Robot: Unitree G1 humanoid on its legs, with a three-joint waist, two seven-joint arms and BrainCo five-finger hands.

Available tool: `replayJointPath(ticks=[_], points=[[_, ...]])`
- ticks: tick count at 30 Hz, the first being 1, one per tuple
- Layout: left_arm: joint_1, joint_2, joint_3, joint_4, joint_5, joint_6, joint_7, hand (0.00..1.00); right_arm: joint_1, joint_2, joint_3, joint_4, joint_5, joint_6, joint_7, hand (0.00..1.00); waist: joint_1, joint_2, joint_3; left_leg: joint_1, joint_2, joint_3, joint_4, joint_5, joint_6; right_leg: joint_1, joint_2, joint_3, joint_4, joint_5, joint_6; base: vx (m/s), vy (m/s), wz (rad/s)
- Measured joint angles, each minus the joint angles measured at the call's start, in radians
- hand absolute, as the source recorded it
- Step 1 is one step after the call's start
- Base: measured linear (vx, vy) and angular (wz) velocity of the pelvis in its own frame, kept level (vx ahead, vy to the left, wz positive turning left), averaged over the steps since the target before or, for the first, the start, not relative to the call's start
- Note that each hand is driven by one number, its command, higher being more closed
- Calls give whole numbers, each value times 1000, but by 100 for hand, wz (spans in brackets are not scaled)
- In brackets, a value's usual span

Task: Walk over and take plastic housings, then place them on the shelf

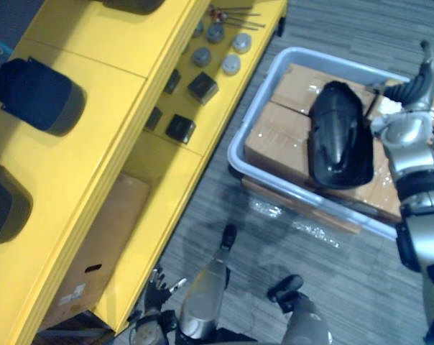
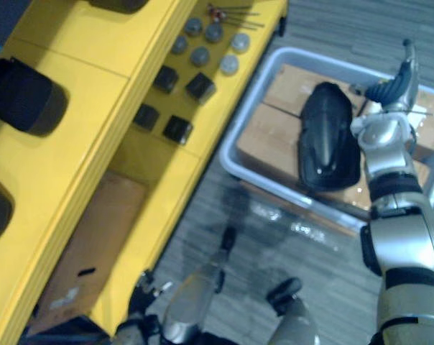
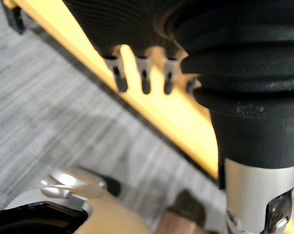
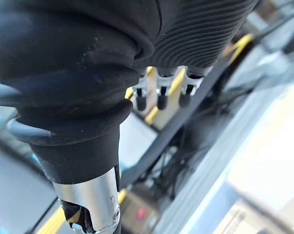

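Black housing [image 1: 339, 140] lies untaken in the bin [image 1: 254, 111] at 2 o'clock, the empty right hand [image 1: 412, 88] loosely spread just beside it, left hand [image 1: 157, 291] relaxed open at 7; a second housing [image 1: 37, 97] already sits on the shelf [image 1: 95, 43] at 9.

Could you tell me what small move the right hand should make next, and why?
Probably lower the right hand onto the black plastic housing. The housing lies ungrasped on the cardboard boxes in the grey bin, and the hand hovers beside it with relaxed fingers, holding nothing.
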Motion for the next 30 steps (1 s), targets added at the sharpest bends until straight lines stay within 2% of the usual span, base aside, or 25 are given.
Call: replayJointPath(ticks=[6, 8, 11, 15, 22, 27, 30], points=[[0, -4, -2, 19, 0, -29, 2, 0, 58, 9, -38, 3, 66, 66, -3, 0, -9, 4, 1, 5, 2, 16, -9, 0, 0, -15, 1, 22, -1, 3, 0, -26, -24, -10], [0, -4, -2, 23, 0, -32, 3, 0, 64, 20, -56, 14, 79, 96, 28, 0, -15, 7, 0, 8, 1, 24, -10, 0, 0, -15, 0, 26, -1, 3, 0, -24, -21, -4], [0, -11, -3, 25, 0, -32, 5, 0, 64, 19, -58, 19, 80, 105, 55, 0, -21, 22, 5, 9, 1, 24, -11, 0, 0, -14, -1, 26, -1, 3, 0, -40, -24, 0], [-2, -32, -14, 44, 0, -34, 15, 0, 64, 19, -56, 65, 85, 128, 105, 0, -22, 60, 9, 3, -1, 23, -11, 0, 0, -19, -2, 25, 0, 3, 1, -47, -22, 1], [-3, -34, -22, 53, 0, -35, 28, 0, 62, 14, -53, 123, 74, 132, 168, 0, -21, 66, 6, -16, -3, 12, -11, 0, 1, -35, -4, 18, 10, 3, 1, -6, -22, 2], [-4, -34, -24, 53, 0, -34, 29, 0, 60, -4, -51, 128, 53, 166, 208, 0, -18, 68, 7, -20, -6, -2, -8, 0, 1, -32, -9, 6, 10, -3, -1, -48, -21, 7], [-15, -37, -36, 59, 5, -34, 30, 0, 56, -28, -30, 128, 8, 170, 226, 0, -10, 87, 7, -27, -9, -4, -5, 0, 1, -37, -14, 0, 16, -6, -1, -82, -16, 3]])
